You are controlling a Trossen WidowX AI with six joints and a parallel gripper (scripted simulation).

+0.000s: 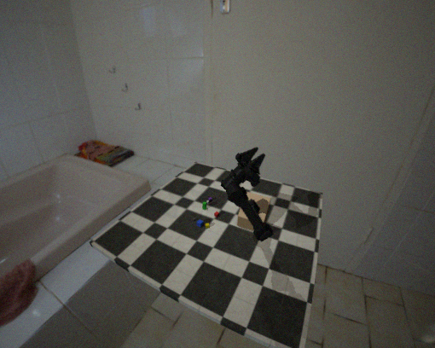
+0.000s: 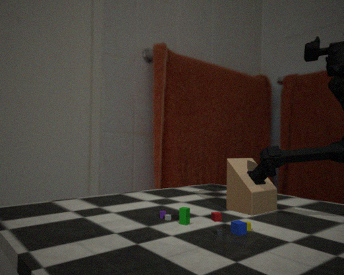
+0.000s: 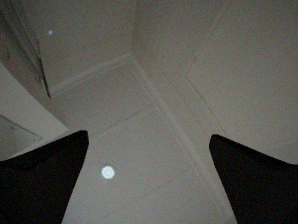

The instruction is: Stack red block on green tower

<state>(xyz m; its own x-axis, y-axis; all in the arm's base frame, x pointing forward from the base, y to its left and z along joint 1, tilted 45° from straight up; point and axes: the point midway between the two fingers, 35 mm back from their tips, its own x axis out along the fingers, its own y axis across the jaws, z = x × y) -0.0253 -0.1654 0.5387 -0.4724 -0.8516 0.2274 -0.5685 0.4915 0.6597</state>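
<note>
The small red cube block (image 2: 216,216), resting mid-table just beside the tall green tower (image 2: 184,216), looks light, rigid and smooth, so I'd pinch its opposite flat sides with my raised, spread-open, empty black gripper (image 1: 252,158).

You are looking at a smooth matt black-and-white checkered tile tabletop (image 2: 90,242), a matt tan wood-like wedge block (image 2: 249,199), small plain matt red (image 2: 216,216) and green (image 2: 184,216) blocks, and rough orange terry-cloth towels (image 2: 211,125) hanging behind
</note>
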